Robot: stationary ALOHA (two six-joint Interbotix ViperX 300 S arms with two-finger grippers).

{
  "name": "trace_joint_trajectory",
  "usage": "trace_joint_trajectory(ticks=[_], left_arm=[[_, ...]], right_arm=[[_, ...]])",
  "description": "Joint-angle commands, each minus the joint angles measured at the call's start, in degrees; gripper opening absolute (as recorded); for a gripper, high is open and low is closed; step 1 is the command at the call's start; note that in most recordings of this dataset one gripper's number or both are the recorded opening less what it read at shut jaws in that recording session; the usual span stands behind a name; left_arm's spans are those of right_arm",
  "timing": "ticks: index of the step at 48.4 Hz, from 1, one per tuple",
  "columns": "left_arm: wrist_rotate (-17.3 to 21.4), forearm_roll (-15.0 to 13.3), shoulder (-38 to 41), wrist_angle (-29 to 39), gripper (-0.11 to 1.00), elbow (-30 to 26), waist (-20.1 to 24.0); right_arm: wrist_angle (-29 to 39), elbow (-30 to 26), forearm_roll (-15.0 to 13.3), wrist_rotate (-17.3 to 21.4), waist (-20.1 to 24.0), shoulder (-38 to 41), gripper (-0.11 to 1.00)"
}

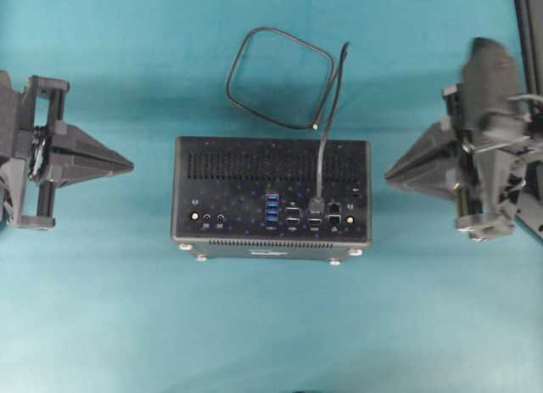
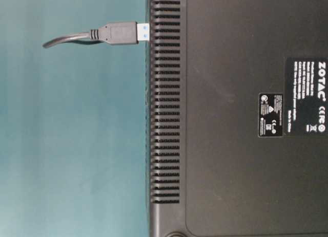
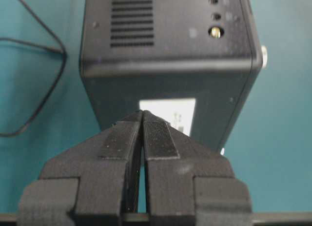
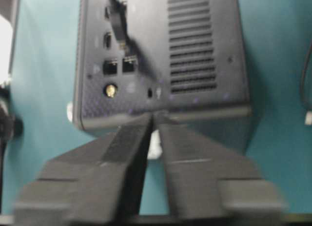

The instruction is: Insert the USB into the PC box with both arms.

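Your USB plug (image 1: 317, 204) is seated in a port on the computer box (image 1: 271, 168) mid-counter (image 1: 271, 334), cable (image 1: 280, 77) looped behind it. Left fingers (image 3: 142, 119) closed, empty, clear of the box. Right fingers (image 4: 152, 119) slightly parted, empty.

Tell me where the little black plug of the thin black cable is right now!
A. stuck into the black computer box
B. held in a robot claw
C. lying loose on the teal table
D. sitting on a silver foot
A: the black plug stands in a port on the black computer box, and both grippers, left and right, hold nothing.
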Motion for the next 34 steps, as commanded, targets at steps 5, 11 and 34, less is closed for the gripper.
trace_joint_trajectory(ticks=[5,11,34], left_arm=[[-0.18,0.18,-0.18,0.35,0.01,-1.85,0.00],[-0.18,0.18,-0.18,0.53,0.01,-1.93,0.09],[-0.35,0.09,-0.26,0.53,0.01,-1.93,0.09]], right_arm=[[3.69,-7.12,-0.62,1.14,0.79,3.60,0.60],[4.92,-11.78,-1.32,1.41,1.05,7.73,0.74],[16.88,-27.69,-2.02,1.41,1.85,22.06,0.72]])
